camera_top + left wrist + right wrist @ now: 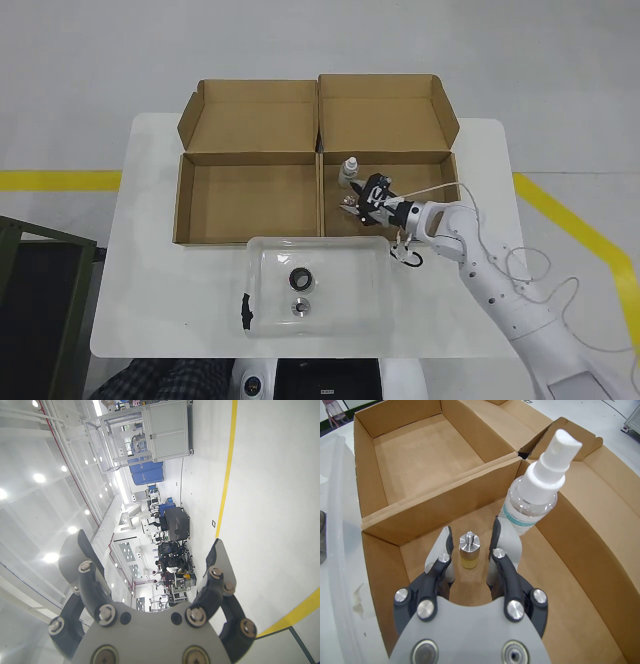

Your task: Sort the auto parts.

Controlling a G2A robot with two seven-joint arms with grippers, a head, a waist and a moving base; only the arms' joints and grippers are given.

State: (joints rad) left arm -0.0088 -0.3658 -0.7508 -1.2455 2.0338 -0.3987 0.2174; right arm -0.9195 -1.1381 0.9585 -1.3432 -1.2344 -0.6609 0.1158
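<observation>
Sorting under way at the white table (150, 300): the right gripper (471, 528) hangs above the right-hand cardboard box (582, 555). Its fingers are spread moderately wide above a small threaded metal part (469, 551) with a yellowish base. The part stands upright on the box floor well below them, touching neither, so the gripper has hold of nothing. A spray bottle (535, 497) with a white nozzle stands just beside it in the same box, near the wall shared with the left-hand cardboard box (181, 200). In the clear plastic bin (262, 245) at the front of the table, a dark ring (300, 278) and a round metal piece (300, 307) lie not yet sorted. By that count the job looks partly done, with one part apparently delivered to a box and at least two to go, though whether the bottle counts is unclear. The right arm stretches diagonally from the robot's side past the bin's far corner, wrist tilted down toward the box. The left gripper (150, 540) points away from the table into the hall, fingers wide apart and empty
</observation>
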